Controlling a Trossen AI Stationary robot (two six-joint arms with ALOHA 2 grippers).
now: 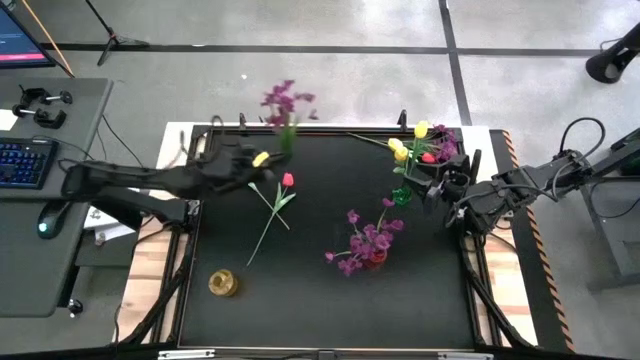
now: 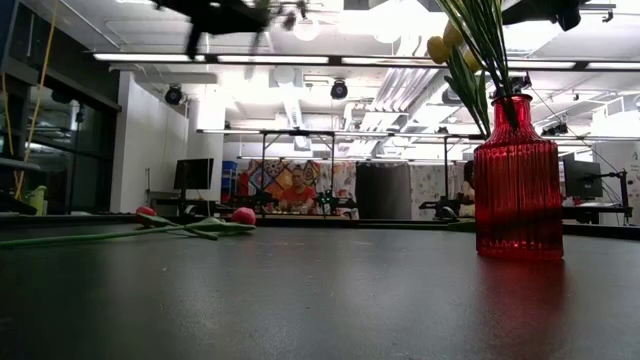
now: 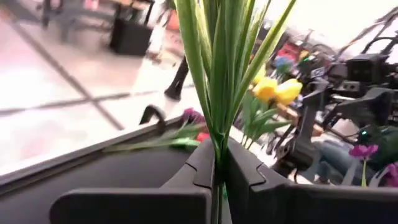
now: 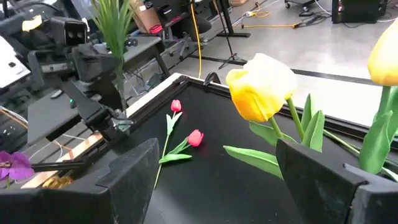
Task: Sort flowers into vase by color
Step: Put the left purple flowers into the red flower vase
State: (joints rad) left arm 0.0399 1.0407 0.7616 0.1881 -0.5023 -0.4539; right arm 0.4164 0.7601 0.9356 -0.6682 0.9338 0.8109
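My left gripper is over the table's far left part, shut on a purple spray with long green leaves. In the right wrist view that arm holds the leaves upright. Two red tulips lie flat on the mat, stems crossing. A red vase holds purple sprays. Yellow tulips stand in a green vase. My right gripper is open beside that vase. Its fingers stand on either side of a yellow tulip without visibly touching it. My left gripper pinches the spray's bundled green stems between its two fingers, just below where the leaves fan out. The spray is lifted clear of the table and stands roughly upright above the fingers. What hangs below the fingers is hidden.
A yellow vase stands near the table's near left corner. A red flower and a purple one lie at the far right corner. Bare mat stretches along the near edge. A desk with a keyboard is to the left.
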